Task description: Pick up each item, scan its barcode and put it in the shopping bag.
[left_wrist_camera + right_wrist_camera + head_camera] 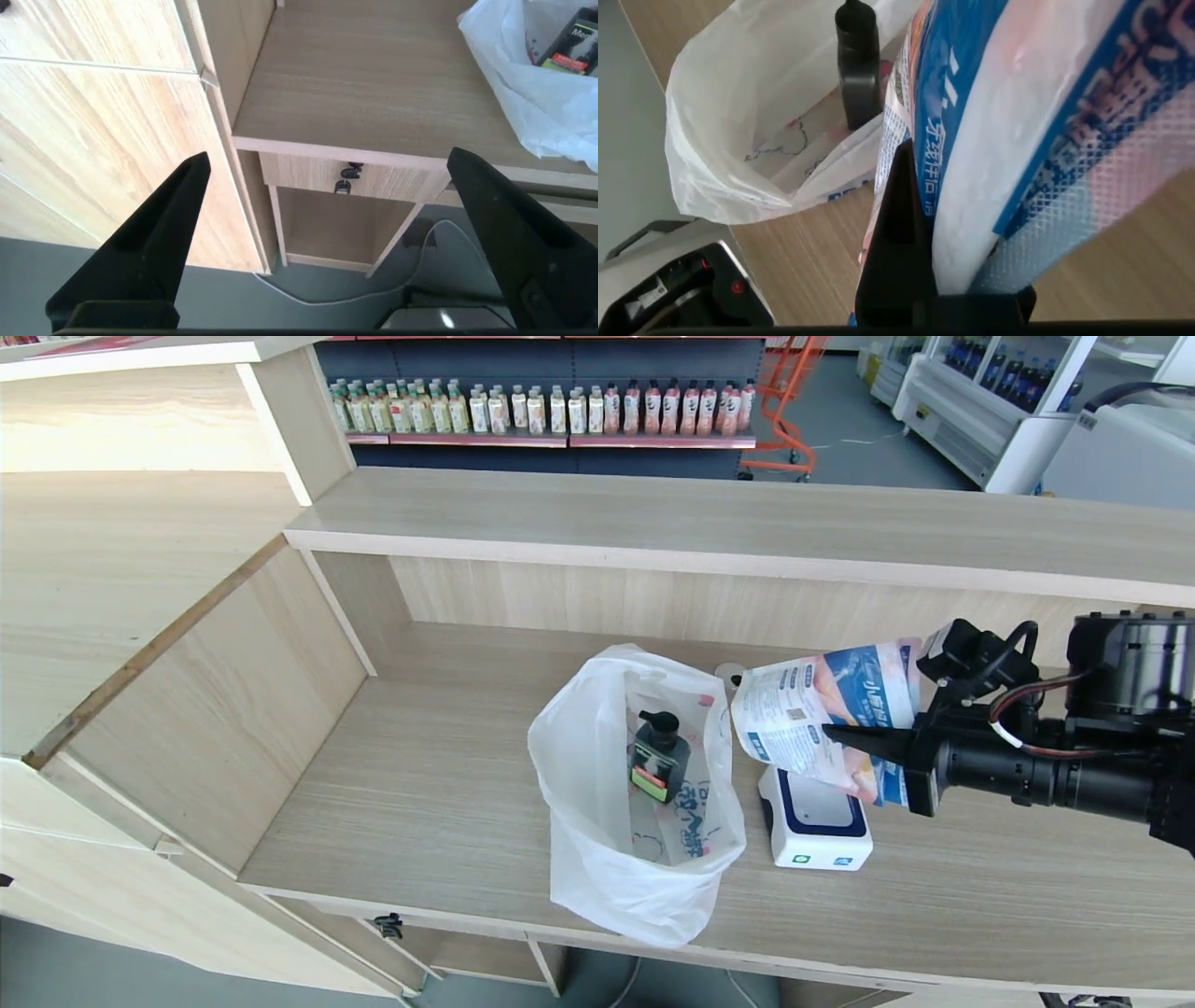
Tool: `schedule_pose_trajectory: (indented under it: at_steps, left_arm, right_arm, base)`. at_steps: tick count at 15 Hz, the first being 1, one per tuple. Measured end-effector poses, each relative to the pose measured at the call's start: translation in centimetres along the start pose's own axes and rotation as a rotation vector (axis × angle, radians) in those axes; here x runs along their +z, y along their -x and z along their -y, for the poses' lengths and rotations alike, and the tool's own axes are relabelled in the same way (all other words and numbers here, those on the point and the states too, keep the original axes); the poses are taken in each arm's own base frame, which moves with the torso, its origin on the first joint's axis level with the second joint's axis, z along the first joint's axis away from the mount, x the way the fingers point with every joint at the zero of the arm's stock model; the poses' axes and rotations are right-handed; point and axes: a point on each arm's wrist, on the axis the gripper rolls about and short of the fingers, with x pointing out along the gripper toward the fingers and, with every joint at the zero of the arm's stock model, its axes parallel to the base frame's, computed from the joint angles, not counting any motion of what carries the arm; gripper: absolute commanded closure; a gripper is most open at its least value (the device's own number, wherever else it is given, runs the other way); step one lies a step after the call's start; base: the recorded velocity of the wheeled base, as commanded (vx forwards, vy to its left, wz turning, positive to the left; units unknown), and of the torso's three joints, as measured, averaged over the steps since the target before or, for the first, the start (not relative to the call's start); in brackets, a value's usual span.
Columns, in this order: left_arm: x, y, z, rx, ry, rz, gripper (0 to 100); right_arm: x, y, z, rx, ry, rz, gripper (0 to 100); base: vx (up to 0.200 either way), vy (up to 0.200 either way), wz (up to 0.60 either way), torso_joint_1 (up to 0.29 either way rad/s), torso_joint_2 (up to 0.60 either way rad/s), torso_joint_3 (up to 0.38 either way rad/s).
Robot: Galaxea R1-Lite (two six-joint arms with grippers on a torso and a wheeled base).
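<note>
– Two things could spoil this. The right jaws are clamped on the soft pack, holding it in the air above the scanner, just beside the shopping bag. The grip sits at one end, and the rest of the pack reaches out sideways toward the bag.
– So it could sag or slide out?
– That's my guess. The wrapper looks slick and squashy; in the right wrist view it bulges around the black finger. A quick swing might let it creep loose, and it would land on the scanner or the table instead of in the bag.
– And the second?
– The bag itself. It's thin plastic, standing only by its own folds, with a limp mouth. A pack coming in low would likely catch the near rim, fold the mouth shut or drag the whole bag. The bag sits close to the table's front edge, so a shove that way might tip it off.
– Anything inside to worry about?
– A dark pump bottle stands upright in it. A pack dropped from high up could knock it over.
– Could the other arm steady the bag?
– Not from where it is. The left jaws are spread wide and empty, hanging off the table's front, well apart from the bag.
– And the scan?
– I cannot tell whether the barcode faces the scanner; if it doesn't, bagging now would skip the read
</note>
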Motion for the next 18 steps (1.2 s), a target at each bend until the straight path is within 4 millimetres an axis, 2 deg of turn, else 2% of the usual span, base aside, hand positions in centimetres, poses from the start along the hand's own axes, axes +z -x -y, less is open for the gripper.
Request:
schedule_pose_trajectory:
  at_steps: [2,6,12,15,18]
  left_arm:
    - [0.0,0.0,0.0,0.001,-0.001,0.0,0]
    - [0.0,0.0,0.0,0.0,0.003,0.0,0]
    - [0.0,0.0,0.0,0.001,0.004,0.0,0]
    - [0.0,0.0,0.0,0.0,0.004,0.0,0]
    - [0.0,0.0,0.0,0.0,0.004,0.0,0]
  right_arm:
    - [-0.2,0.0,0.0,0.003,-0.004,-0.006,100]
    - [-0.8,-0.1,0.2,-0.006,0.023,-0.028,100]
    - [-2.7,0.1,1.6,-0.045,0.144,-0.091,100]
    - [-3.0,0.3,1.3,-0.034,0.209,-0.101,100]
    - [-3.3,1.2,0.1,-0.007,0.22,-0.129,100]
  base:
    - [0.2,0.0,0.0,0.0,0.0,0.0]
    - [0.0,0.0,0.0,0.0,0.0,0.0]
    - [0.0,0.0,0.0,0.0,0.0,0.0]
    - [0.0,0.0,0.0,0.0,0.0,0.0]
    - [0.0,0.0,0.0,0.0,0.0,0.0]
